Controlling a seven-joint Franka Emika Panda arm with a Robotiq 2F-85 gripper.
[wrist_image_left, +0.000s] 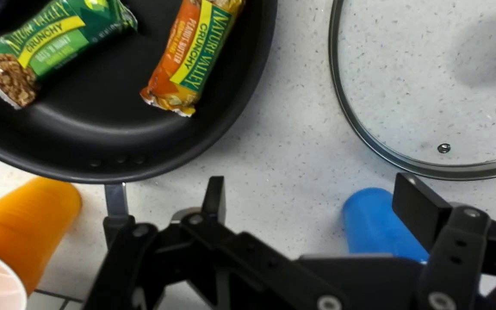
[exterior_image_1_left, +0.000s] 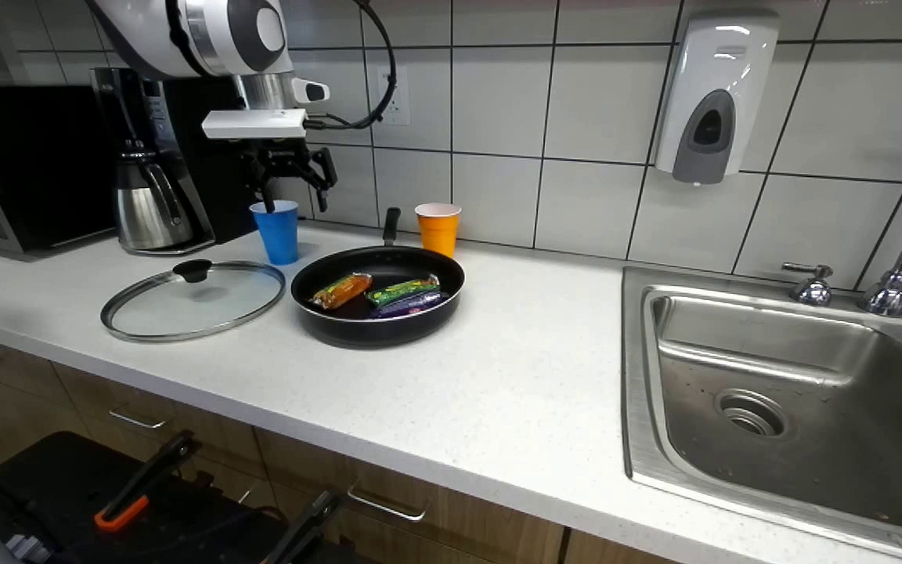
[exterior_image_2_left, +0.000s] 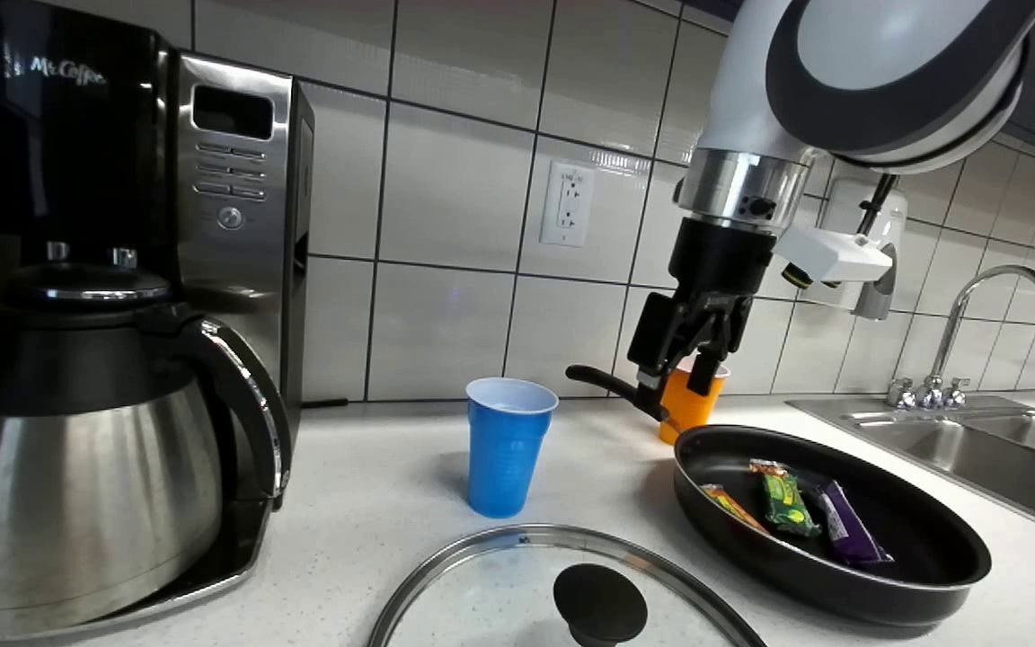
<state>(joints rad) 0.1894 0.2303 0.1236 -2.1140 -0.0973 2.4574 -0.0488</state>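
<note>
Robotiq gripper [wrist_image_left: 310,193] spread wide above counter [exterior_image_1_left: 529,376], by blue plastic cup [exterior_image_1_left: 280,239] and pan handle [exterior_image_2_left: 603,377]

Fingers [exterior_image_2_left: 704,370] are set far apart. Cup is stood upright on the counter, mouth up, long axis vertical, just beside the glass lid [exterior_image_1_left: 177,313]. A gap between cup and fingers is seen in an exterior view. Cup contents: can't be made out.

Pan handle is aimed at the tiled wall [exterior_image_1_left: 498,94], long axis straight out from the rim. It's overlapped by a finger in an exterior view; contact can't be told.

Containers:
Black frying pan [exterior_image_1_left: 377,333]: three wrapped bars held. Nature Valley Peanut Butter bar [wrist_image_left: 190,56] is laid steeply slanted in the wrist view, green Nature Valley Crunchy bar [wrist_image_left: 54,41] at a flatter slant, purple-wrapped bar [exterior_image_2_left: 847,530] next to the green one.
Orange plastic cup [exterior_image_1_left: 438,231]: stood upright just beside the handle; pale inner wall shown, bottom hidden.
Steel carafe [exterior_image_2_left: 95,485]: seated in Mr. Coffee coffee maker [exterior_image_2_left: 234,207], contents hidden.
Glass lid is laid flat on the counter, knob [exterior_image_2_left: 600,598] up.
</note>
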